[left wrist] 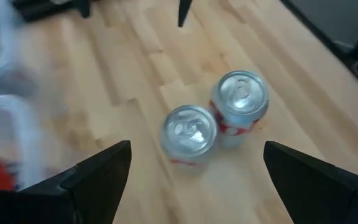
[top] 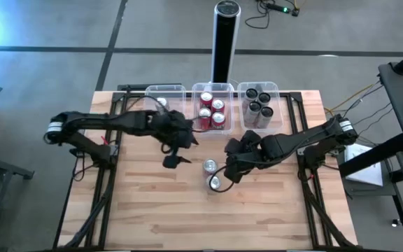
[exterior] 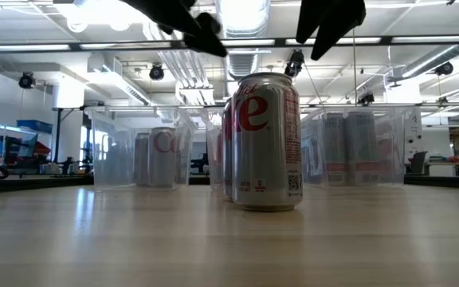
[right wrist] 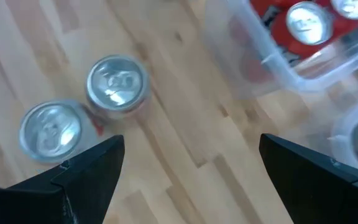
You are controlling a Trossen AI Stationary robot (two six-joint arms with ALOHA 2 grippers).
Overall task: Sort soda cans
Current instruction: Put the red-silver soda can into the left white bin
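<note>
My right gripper [top: 231,166] hung with fingers wide apart and nothing between them, up off the table [top: 152,210]. Just beside it stood the near can [top: 216,183], and the second can [top: 209,167] was right next to that one, touching or nearly so. Both were silver cans, upright, the only ones loose on the wood. My left gripper [top: 177,155] was also spread open and empty, a bit farther off on the other side of the pair, also raised.

Beyond both grippers sat three clear bins in a row: left bin [top: 165,94] with one can visible, middle bin [top: 213,89] with red cans [top: 212,110], right bin [top: 259,89] with black cans [top: 259,101].

Judgement: the step was picking one of the two silver cans. To do it well I'd have dropped straight down over one can, fingers straddling its body, not its rim. With the neighbour so close, I'd have turned the wrist so neither finger wedged between the cans and knocked one over. Silver likely belonged in the left bin.
</note>
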